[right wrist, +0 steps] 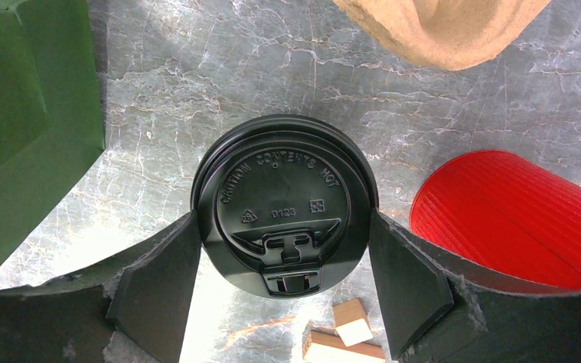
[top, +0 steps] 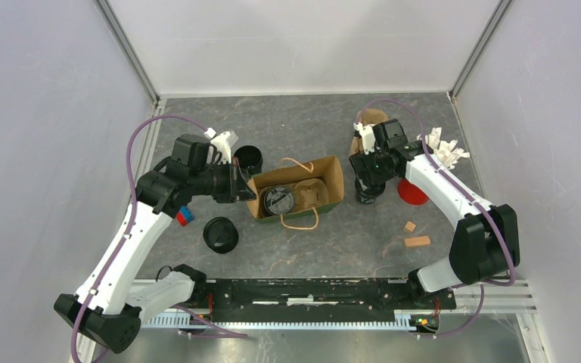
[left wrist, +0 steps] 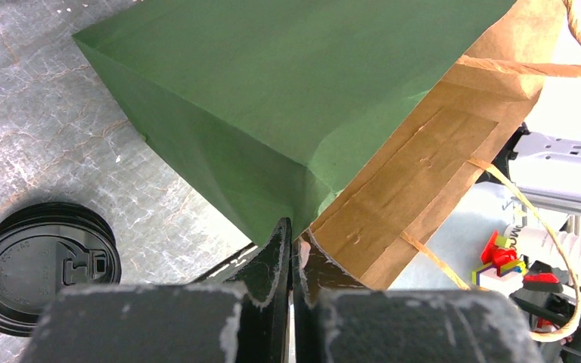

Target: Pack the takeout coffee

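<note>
**Right gripper (right wrist: 284, 227).** One takeout coffee cup (right wrist: 272, 189) stands upright on the table (top: 310, 121), centred between the two fingers (right wrist: 159, 287). The fingers stand apart, one at each side of the lid, with their inner edges at the lid rim. Whether they press on the cup cannot be told. This cup is just right of the green paper bag (left wrist: 272, 98), with the red cup (right wrist: 514, 219) on its other side.

**Left gripper (left wrist: 293, 242).** The fingers are together, clamped on the rim of the green paper bag at its open mouth.

**Count.**
- Lidded black cups: two. One is between the right fingers. The second cup (top: 278, 200) lies inside the bag.
- Further black items: two. A third cup (top: 247, 159) stands behind the left gripper, and it carries no lid. A black lid (top: 220, 234) faces up on the table near the left arm, and whether a cup sits under it cannot be told.
- Green paper bags: one.
- Red cups: one.
- Pulp carriers (right wrist: 442, 30): two, one beyond the right gripper and one inside the bag.
- Small wooden blocks (top: 417, 241): two, near the right arm.
</note>
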`<move>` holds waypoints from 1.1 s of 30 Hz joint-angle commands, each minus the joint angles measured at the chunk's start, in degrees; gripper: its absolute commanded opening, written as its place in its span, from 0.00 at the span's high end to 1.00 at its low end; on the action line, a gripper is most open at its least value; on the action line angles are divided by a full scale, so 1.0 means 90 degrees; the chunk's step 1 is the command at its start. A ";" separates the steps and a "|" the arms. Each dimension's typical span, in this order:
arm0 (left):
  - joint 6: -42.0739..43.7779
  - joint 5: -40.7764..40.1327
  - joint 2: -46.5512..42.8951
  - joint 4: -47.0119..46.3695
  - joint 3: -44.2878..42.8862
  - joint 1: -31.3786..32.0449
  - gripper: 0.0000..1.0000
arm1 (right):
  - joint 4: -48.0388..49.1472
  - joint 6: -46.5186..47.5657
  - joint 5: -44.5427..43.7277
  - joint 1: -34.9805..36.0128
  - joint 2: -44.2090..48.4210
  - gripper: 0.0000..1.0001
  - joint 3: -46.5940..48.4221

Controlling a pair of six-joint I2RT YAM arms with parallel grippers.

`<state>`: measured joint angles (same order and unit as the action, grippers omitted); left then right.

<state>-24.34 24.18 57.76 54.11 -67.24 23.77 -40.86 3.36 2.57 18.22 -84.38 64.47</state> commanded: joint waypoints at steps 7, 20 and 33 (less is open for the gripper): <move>0.0379 0.0067 0.0017 -0.0016 -0.0202 0.0015 0.94 | -0.0430 0.0153 -0.0100 0.0006 0.0630 0.22 0.0494; 0.0397 -0.0102 0.0010 -0.0011 -0.0263 0.0021 0.93 | -0.1400 0.0194 0.0202 0.0478 0.1850 0.24 0.2476; 0.0419 -0.0099 -0.0007 0.0051 -0.0348 0.0017 0.93 | -0.1164 -0.0132 0.1196 0.0821 0.2871 0.24 0.3095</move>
<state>-23.75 23.97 58.22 54.33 -68.12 23.75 -52.90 3.88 8.86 25.12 -61.60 91.18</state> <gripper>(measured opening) 0.070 0.805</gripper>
